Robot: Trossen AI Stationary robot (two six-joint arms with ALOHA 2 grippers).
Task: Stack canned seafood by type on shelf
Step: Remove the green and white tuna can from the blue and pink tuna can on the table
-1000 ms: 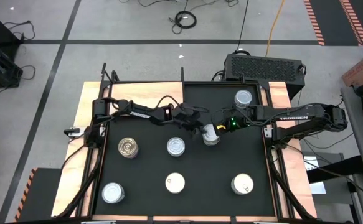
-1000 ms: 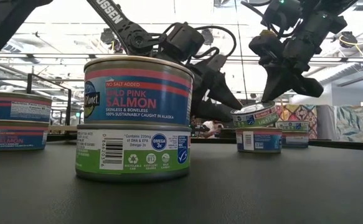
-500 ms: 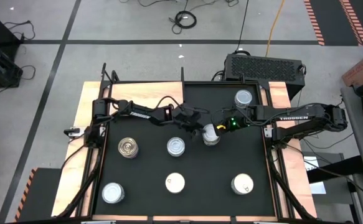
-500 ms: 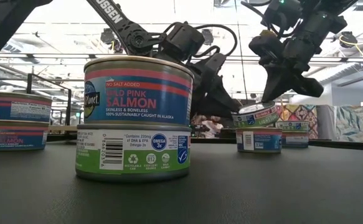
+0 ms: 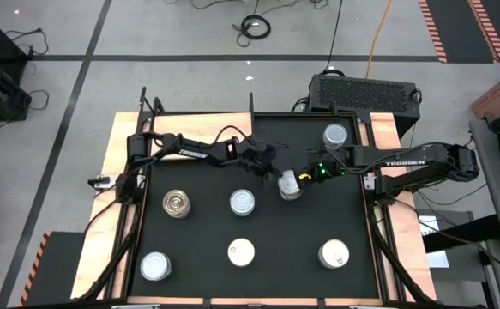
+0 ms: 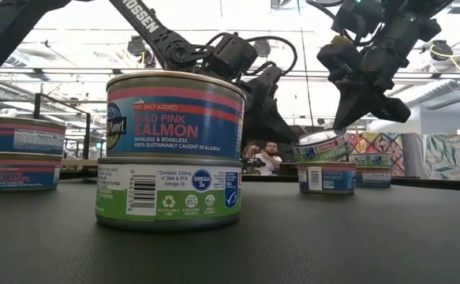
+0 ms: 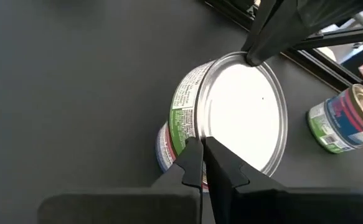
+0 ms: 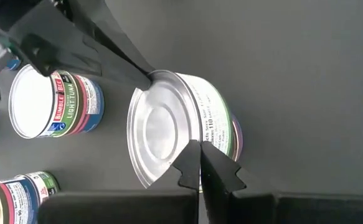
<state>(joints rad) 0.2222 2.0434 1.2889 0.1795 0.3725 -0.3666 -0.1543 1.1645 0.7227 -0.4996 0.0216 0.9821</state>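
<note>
Silver-topped and tilted, the green-labelled tin sits crooked on a second tin near the middle of the black worktop. Left gripper and right gripper, jaws together, each touch its rim on opposite sides. Salmon stack stands well apart.

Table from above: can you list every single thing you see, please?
tins: seven spots, some two high; silver, white or gold tops; spread over the mat
tilted tin: one, green label, leaning on another tin, mid-table
black mat: one, black, covers the table
wooden board: one, pale, shows around the mat
vented box: one, dark, behind the table
left pincer: one, dark, shut, at the tilted tin
right pincer: one, dark, shut, at the same tin
</note>
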